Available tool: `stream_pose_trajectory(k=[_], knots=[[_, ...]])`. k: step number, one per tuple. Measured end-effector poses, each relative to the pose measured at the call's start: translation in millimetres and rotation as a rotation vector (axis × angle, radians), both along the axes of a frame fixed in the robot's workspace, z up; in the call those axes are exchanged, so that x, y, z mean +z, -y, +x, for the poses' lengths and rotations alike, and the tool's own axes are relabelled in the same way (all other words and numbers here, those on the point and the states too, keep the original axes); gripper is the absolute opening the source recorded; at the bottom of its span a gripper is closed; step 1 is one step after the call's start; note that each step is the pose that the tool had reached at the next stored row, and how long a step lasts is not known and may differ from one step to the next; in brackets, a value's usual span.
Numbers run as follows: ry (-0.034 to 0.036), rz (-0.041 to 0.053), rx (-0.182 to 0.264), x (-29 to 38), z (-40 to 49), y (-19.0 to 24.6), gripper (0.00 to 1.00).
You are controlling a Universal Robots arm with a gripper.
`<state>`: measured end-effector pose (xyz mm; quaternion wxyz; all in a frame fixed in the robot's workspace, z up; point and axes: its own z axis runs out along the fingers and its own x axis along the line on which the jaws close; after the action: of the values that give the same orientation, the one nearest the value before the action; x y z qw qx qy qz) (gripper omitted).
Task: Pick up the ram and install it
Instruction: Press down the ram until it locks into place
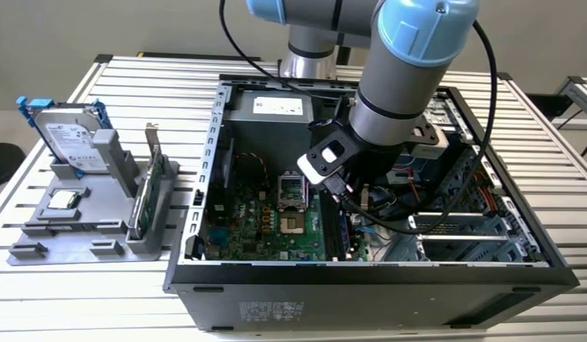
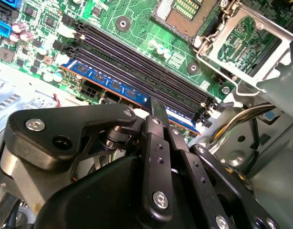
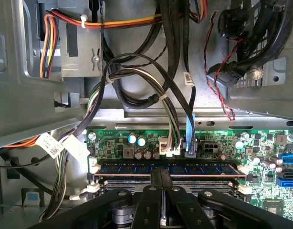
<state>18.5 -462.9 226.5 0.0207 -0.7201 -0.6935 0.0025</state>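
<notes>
Your gripper (image 3: 161,177) is clenched on the ram (image 3: 137,167), fingers (image 2: 158,110) pressed together over its upper edge. The ram sits upright in the outermost memory slot (image 2: 137,76) on the motherboard (image 1: 265,221), its blue face lengthwise along the slot. Beyond, cables (image 3: 151,81) hang against the open computer case (image 1: 370,281).

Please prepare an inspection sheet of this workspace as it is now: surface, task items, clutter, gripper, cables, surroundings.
Surface: slatted metal table carrying an open computer case.
Job's things: ram lies in the motherboard slot nearest the cables.
Clutter: grey holder with hard drive and green card, beside the case.
Grippers: gripper inside the case, jaws shut, tips at the ram's upper edge.
Cables: wire bundle plugged in beside the ram.
Surroundings: pale wall; metal stand at the right edge, dark object at the left.
</notes>
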Motion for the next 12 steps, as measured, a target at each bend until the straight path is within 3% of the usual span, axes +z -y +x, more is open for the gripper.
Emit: stream_pose_trajectory(k=[12], knots=[[0.0000, 0.0001, 0.000, 0.0, 0.0, 0.0, 0.00]])
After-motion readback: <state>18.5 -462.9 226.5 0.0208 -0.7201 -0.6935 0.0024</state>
